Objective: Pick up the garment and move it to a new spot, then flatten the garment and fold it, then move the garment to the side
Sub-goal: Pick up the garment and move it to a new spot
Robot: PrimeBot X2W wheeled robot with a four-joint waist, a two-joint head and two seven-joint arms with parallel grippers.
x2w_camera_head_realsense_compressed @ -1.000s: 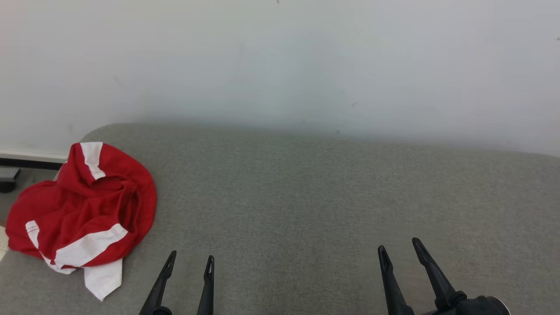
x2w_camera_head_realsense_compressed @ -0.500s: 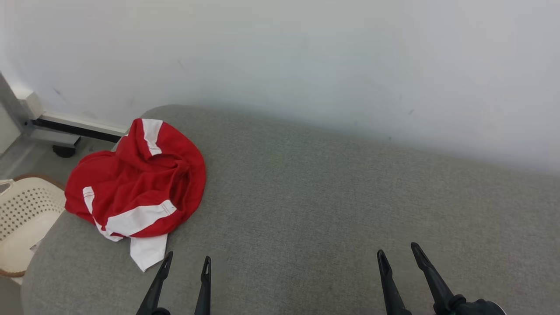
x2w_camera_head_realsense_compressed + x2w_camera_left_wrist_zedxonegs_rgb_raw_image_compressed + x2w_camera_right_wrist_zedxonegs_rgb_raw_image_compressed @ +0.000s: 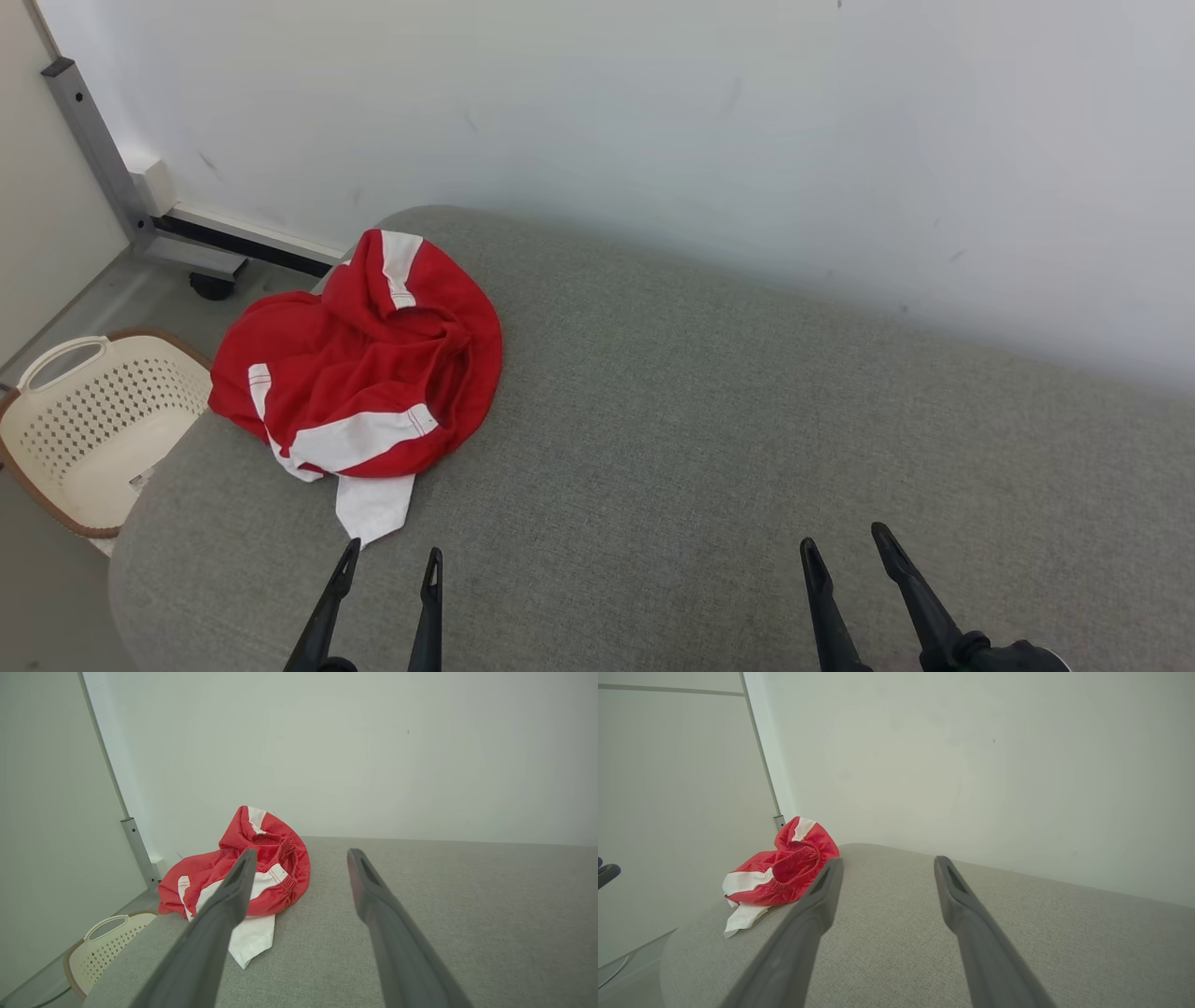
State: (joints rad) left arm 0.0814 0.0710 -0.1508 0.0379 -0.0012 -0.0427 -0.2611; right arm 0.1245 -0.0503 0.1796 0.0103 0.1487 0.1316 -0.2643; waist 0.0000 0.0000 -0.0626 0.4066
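My left end effector (image 3: 393,551) hangs over the near edge of the grey fabric-covered bench (image 3: 700,448). Its two dark fingers are spread apart and hold nothing. My right end effector (image 3: 843,537) sits at about 3 o'clock from it, well apart, and is just as released and empty, with bare grey fabric under it.

The garment (image 3: 359,373) is red with white bands and lies crumpled in a heap at the bench's far left corner, at about 11 o'clock from my left end effector. One white flap (image 3: 372,504) trails out of the heap toward me. Its point ends just beside the tip of my left finger (image 3: 347,560), and I cannot tell whether they touch. In the left wrist view that same finger crosses in front of the heap's near side. A gathered, elastic-looking edge shows at the heap's opening.

Off the bench at 9 o'clock from the garment, a cream perforated basket (image 3: 103,411) with a brown rim stands on the floor (image 3: 56,597), lower than the bench top and close to its rounded corner. At 11 o'clock from the garment, a grey metal post (image 3: 93,140) slants up along the pale wall (image 3: 653,121). The post's base rail rests on a dark caster (image 3: 213,286). The wall runs right along the bench's far edge, just behind the garment.
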